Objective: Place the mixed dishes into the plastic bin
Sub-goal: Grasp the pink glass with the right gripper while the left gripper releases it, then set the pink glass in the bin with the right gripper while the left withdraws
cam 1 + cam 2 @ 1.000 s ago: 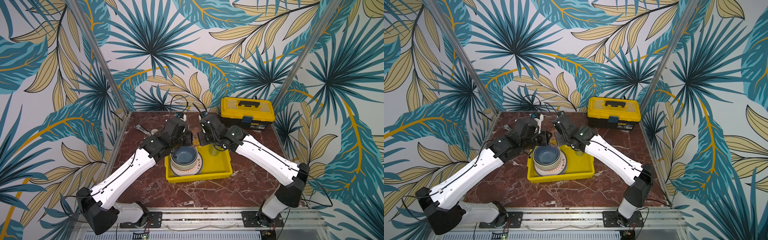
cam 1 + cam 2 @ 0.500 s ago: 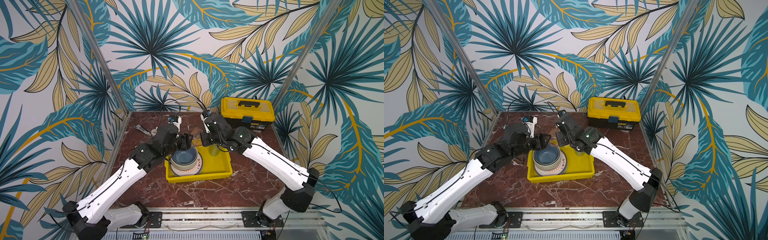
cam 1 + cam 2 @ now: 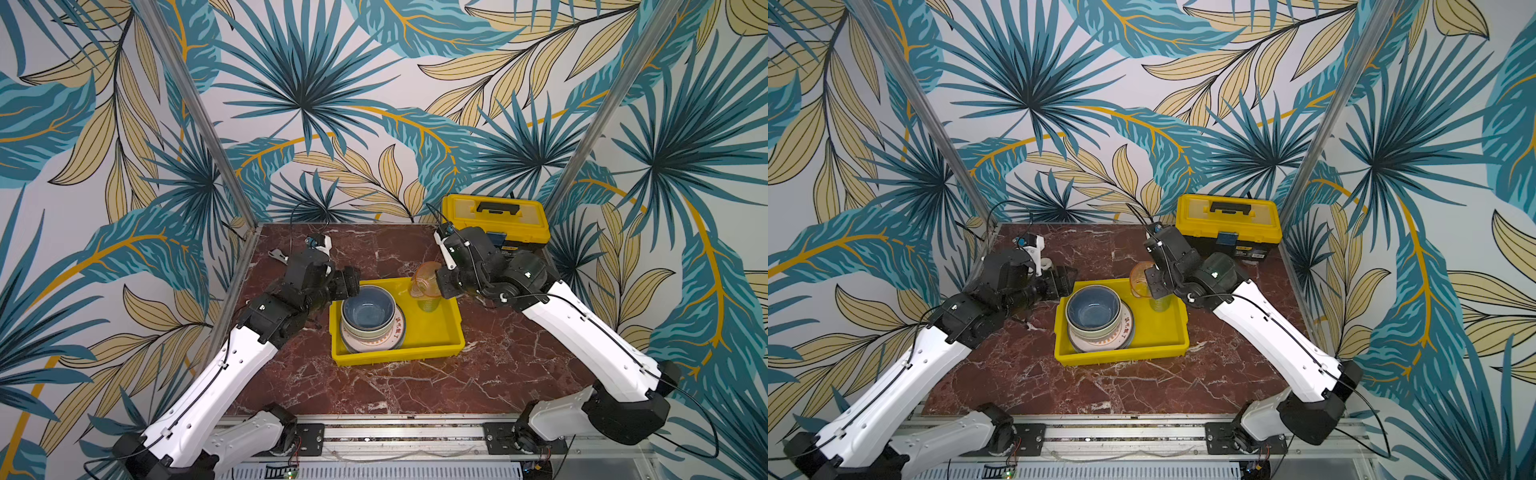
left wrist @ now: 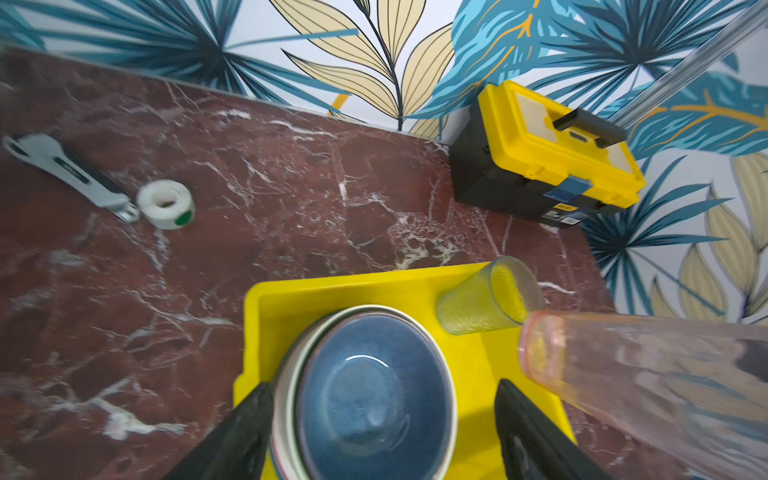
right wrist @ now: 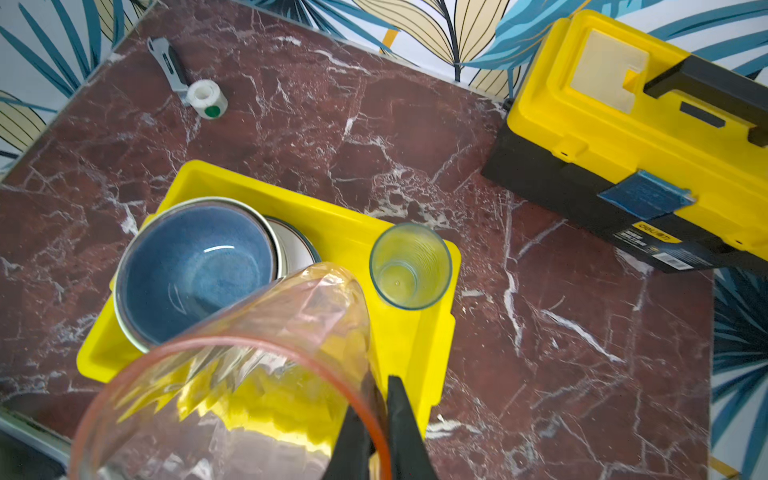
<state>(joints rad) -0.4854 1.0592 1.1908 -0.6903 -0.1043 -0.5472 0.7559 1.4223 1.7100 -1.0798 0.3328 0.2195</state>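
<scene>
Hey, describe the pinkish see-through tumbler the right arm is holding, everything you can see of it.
The pink tumbler is clear and thin-walled, faceted along its side, with a reddish rim. It is empty and tipped well off upright, mouth toward the right gripper, whose jaws are shut on the rim, one inside, one outside. It hangs over the yellow bin near the greenish tumbler standing there; only the jaws appear to touch it.

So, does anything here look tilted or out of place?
The pink tumbler: the right gripper pinches its rim and holds it tipped nearly sideways over the bin, whereas the green tumbler stands upright inside. The wrench and tape roll are no dishes.
</scene>
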